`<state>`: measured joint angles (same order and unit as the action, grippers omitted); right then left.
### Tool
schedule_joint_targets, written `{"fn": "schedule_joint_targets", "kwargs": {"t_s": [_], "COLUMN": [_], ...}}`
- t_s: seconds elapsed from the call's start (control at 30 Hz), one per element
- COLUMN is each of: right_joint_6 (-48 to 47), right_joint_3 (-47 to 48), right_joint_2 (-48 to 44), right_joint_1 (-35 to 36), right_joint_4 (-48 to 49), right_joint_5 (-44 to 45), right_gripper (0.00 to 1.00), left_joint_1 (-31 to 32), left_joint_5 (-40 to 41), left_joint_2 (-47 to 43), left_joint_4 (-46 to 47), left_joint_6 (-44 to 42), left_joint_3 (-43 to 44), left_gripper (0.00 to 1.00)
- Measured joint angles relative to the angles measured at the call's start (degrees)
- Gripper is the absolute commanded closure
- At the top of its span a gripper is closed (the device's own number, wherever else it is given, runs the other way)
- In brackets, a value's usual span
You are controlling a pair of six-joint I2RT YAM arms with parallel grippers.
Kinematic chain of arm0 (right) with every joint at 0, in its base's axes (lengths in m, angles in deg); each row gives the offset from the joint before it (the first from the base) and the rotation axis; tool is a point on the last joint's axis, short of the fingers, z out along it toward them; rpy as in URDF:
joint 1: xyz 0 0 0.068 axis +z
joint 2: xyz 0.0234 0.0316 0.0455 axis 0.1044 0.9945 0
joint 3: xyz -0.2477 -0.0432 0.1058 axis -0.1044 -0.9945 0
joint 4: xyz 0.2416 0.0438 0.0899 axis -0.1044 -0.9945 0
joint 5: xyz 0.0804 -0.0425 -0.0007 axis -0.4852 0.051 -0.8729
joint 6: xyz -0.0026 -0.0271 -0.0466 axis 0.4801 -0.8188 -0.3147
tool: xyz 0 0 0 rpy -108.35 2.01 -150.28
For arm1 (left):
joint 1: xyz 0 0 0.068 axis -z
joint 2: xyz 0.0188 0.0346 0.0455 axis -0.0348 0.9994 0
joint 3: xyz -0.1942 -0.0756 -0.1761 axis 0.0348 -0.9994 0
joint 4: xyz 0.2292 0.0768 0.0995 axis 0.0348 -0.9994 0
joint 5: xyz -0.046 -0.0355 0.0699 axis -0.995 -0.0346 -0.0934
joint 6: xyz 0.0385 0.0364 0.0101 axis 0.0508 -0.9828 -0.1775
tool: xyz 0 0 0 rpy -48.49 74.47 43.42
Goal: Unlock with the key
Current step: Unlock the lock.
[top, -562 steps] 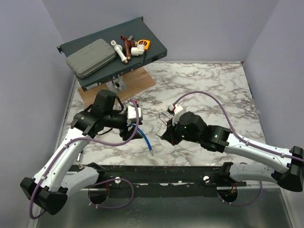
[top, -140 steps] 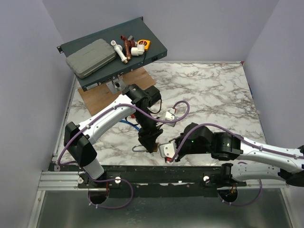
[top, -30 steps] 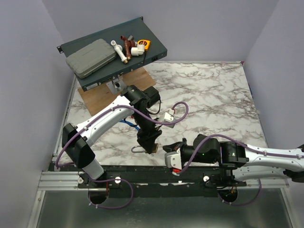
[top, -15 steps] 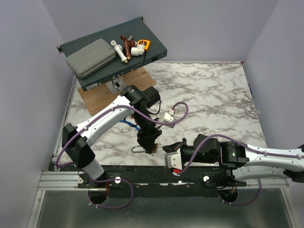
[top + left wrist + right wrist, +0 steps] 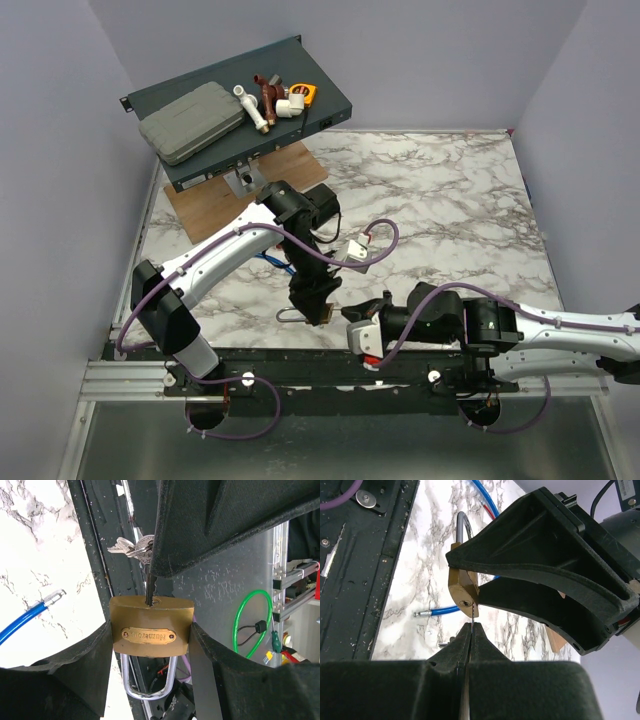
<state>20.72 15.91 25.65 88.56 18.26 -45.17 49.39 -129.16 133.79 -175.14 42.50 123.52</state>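
My left gripper [image 5: 318, 300] hangs near the table's front edge, shut on the brass padlock [image 5: 151, 627] across its body, the silver shackle [image 5: 150, 682] pointing away from the right arm. In the right wrist view the padlock [image 5: 464, 592] shows its keyhole face. My right gripper [image 5: 471, 627] is shut on the key [image 5: 470, 615], a thin blade sticking out of its fingertips. The key's blade [image 5: 149, 587] meets the keyhole; how deep it sits I cannot tell. A bunch of spare keys [image 5: 132, 547] dangles behind it. From above, the right gripper [image 5: 350, 315] sits just right of the padlock [image 5: 320, 312].
A blue cable [image 5: 275, 262] lies on the marble under the left arm. At the back left a dark metal tray [image 5: 330, 100] holds a grey case and pipe fittings, beside a wooden board [image 5: 300, 170]. The black base rail [image 5: 300, 365] runs right below the grippers.
My right gripper has edged slightly up and toward the table's front edge with the key. The left gripper keeps its hold but has moved toward the front edge and turned.
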Motion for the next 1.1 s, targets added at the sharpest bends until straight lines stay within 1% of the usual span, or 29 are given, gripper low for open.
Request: {"fn": "schedule_joint_targets", "kwargs": {"t_s": [1.1], "right_joint_6": [0.0], "right_joint_3": [-1.2], "right_joint_2": [-0.2], "right_joint_1": [0.0], "right_joint_4": [0.0], "right_joint_5": [-0.5], "right_gripper": [0.99], "left_joint_1": [0.0], "left_joint_5": [0.4], "left_joint_2": [0.0], "left_joint_4": [0.0], "left_joint_6": [-0.4], "left_joint_3": [0.0], "left_gripper": [1.0]}}
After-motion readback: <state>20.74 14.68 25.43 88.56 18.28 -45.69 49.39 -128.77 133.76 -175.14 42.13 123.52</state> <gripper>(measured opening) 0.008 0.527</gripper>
